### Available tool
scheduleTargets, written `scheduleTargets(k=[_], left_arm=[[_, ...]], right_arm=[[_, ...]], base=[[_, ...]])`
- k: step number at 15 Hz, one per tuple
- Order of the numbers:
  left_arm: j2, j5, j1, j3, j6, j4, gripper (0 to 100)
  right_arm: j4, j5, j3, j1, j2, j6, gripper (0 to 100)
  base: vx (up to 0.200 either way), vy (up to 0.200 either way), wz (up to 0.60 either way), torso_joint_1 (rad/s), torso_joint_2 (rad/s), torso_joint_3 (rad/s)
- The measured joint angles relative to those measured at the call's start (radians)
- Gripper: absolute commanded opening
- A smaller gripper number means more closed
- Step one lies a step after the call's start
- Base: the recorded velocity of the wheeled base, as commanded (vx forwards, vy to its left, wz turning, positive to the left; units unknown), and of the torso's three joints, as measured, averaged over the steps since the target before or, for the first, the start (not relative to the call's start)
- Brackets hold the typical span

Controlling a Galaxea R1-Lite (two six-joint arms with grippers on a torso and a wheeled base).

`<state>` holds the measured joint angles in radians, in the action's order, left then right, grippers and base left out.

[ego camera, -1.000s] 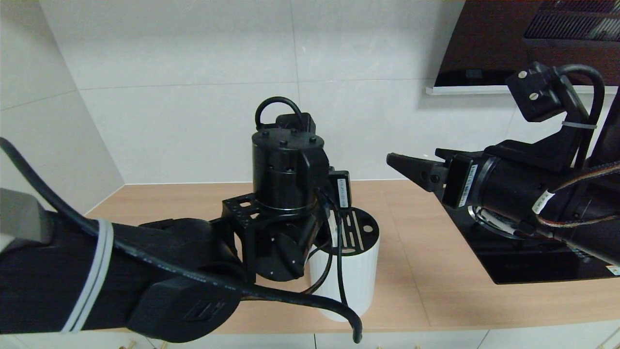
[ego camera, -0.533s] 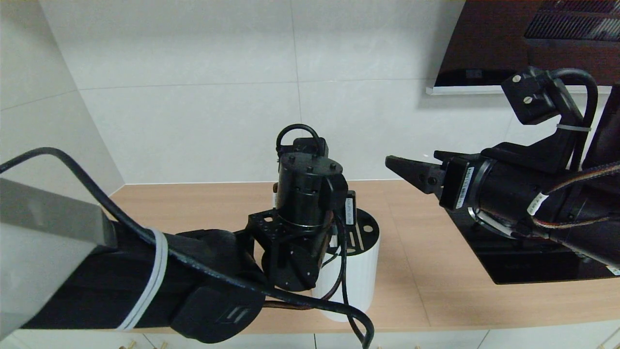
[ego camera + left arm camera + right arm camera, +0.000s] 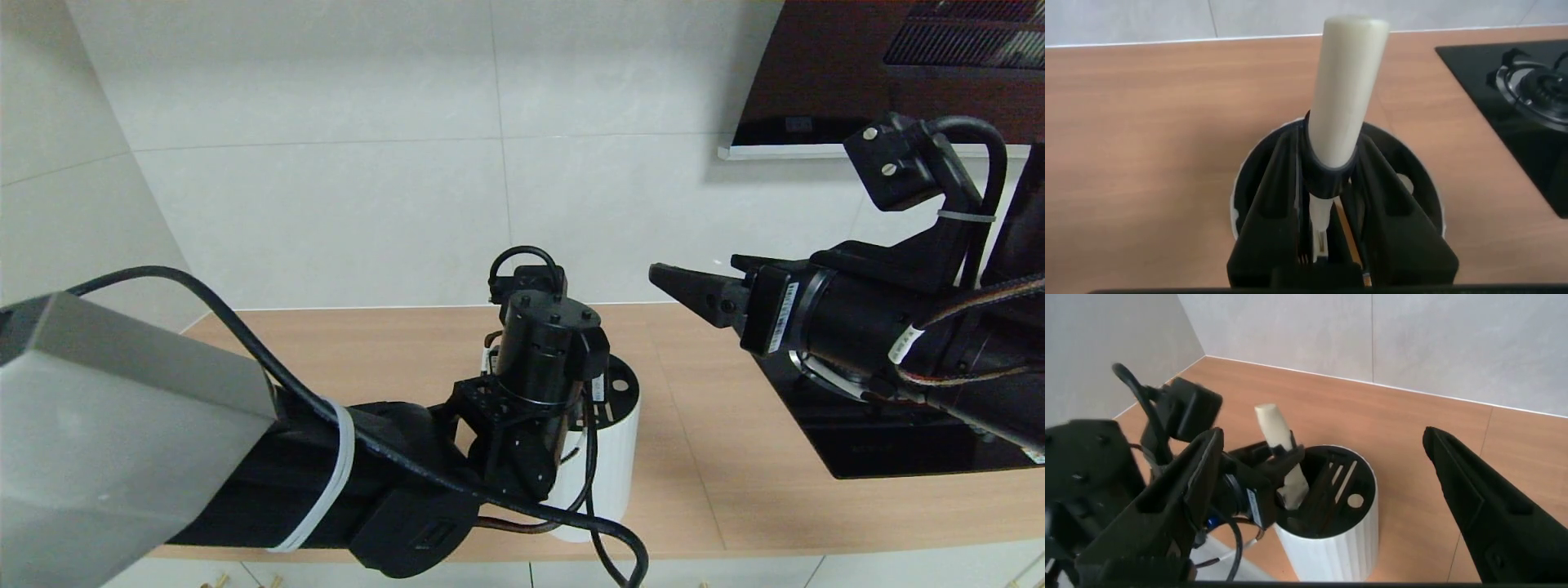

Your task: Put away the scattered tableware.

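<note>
Cream-handled utensil [image 3: 1346, 90] stands upright, its lower end in the slotted top of the white holder [image 3: 614, 469] on the wooden counter [image 3: 326, 351]. I see the left gripper [image 3: 1327, 167] clamped on it. The right gripper [image 3: 690, 286] hangs nearby, its 2 fingers spread wide.

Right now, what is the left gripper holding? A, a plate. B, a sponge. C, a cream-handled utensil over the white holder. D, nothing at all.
C: the left gripper is shut on the cream-handled utensil, whose lower end meets the black slotted top of the white holder.
</note>
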<state>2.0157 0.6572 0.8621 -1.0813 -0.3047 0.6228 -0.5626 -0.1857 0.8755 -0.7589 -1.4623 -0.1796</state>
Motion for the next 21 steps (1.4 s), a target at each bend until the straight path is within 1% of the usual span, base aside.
scheduleTargets(k=[3, 4, 13, 16, 18, 20, 21], left_arm=[[0.004, 0.001, 0.0, 0.003, 0.0, 0.0, 0], [0.004, 0.002, 0.0, 0.003, 0.0, 0.0, 100], [-0.003, 0.002, 0.0, 0.006, -0.001, 0.001, 100], [-0.048, -0.001, -0.001, 0.02, -0.018, 0.001, 100], [-0.09, -0.017, -0.004, 0.039, -0.019, 0.0, 100], [-0.188, -0.059, -0.016, 0.073, -0.014, 0.001, 100], [-0.252, -0.084, -0.027, 0.094, -0.006, 0.001, 100]], right_arm=[[0.0, 0.0, 0.0, 0.0, 0.0, 0.0, 100], [0.0, 0.0, 0.001, 0.0, 0.0, 0.0, 100], [0.0, 0.0, -0.004, 0.0, -0.001, 0.001, 100], [-0.007, -0.001, -0.007, 0.0, -0.001, 0.001, 100], [-0.001, -0.002, -0.008, 0.001, 0.006, 0.0, 100], [0.0, -0.011, -0.021, 0.008, 0.022, 0.004, 100], [0.0, -0.011, -0.032, 0.019, 0.038, 0.014, 100]], base=[[0.0, 0.0, 0.0, 0.0, 0.0, 0.0], [0.0, 0.0, 0.0, 0.0, 0.0, 0.0], [0.0, 0.0, 0.0, 0.0, 0.0, 0.0], [0.0, 0.0, 0.0, 0.0, 0.0, 0.0], [0.0, 0.0, 0.0, 0.0, 0.0, 0.0], [0.0, 0.0, 0.0, 0.0, 0.0, 0.0], [0.0, 0.0, 0.0, 0.0, 0.0, 0.0]])
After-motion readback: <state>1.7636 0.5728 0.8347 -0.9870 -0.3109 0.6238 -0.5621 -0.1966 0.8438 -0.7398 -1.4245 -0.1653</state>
